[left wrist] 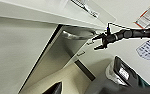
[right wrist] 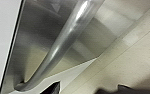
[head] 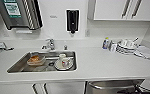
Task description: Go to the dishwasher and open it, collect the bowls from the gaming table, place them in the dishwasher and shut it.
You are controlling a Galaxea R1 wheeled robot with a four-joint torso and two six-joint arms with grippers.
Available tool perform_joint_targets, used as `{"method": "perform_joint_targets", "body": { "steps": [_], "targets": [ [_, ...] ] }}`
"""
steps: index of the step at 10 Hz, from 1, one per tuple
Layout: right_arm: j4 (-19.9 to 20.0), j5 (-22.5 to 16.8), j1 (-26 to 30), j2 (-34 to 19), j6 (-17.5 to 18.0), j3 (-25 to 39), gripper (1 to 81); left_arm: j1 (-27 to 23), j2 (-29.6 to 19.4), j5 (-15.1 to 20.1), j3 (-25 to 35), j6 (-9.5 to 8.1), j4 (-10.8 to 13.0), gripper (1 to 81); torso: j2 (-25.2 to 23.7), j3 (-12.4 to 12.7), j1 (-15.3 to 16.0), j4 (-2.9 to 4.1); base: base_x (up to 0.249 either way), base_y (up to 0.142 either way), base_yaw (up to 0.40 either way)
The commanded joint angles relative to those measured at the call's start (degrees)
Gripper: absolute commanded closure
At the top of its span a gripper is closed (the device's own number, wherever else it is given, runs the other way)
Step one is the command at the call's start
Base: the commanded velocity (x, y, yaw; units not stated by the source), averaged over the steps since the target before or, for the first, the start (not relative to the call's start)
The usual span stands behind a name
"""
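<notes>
Dishwasher (head: pixel 113 86) sits below the white countertop (head: pixel 96 65), right of the sink (head: pixel 42 62); its steel front and bar handle (right wrist: pixel 66 40) appear close in the right wrist view. Right gripper (left wrist: pixel 98 43) is seen from the left wrist camera just beside the handle's end, fingers spread apart, holding nothing. Left gripper state cannot be told. Sink holds a cup on a plate (head: pixel 64 63) and a container (head: pixel 36 60). Stacked dishes (head: pixel 126 46) stand on the counter to the right.

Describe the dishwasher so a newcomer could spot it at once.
Start at the long white countertop with the steel sink basin set into it. Below the counter's front edge, right of the sink, sits the dishwasher. Its brushed stainless-steel front and horizontal steel bar handle set it apart from the white cabinet doors beside it.
</notes>
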Motion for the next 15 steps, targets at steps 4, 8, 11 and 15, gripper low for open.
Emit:
{"method": "perform_joint_targets", "body": {
  "steps": [4,8,11,15],
  "targets": [
    [9.35,-5.58,11.28,-2.62,3.11,-5.86,1.0,-4.72,-1.37,0.55,2.04,0.19,0.62,1.0,0.00,0.00,0.00,0.00,0.000,0.000,0.000],
    [10.14,-5.67,9.60,0.27,3.28,-12.71,1.0,-4.72,-1.28,0.46,2.04,0.19,0.62,1.0,0.00,0.00,0.02,0.00,0.000,0.000,0.000],
    [10.84,-7.34,10.40,3.26,3.20,-16.32,1.0,-4.72,-1.20,0.55,1.87,0.19,0.62,1.0,0.00,0.00,0.02,0.00,0.000,0.000,0.000],
    [10.31,-7.34,7.50,5.82,3.11,-19.22,1.0,-4.64,-0.76,0.55,1.16,0.19,0.53,1.0,0.00,0.00,0.05,0.00,0.000,0.000,0.000]
  ]
}}
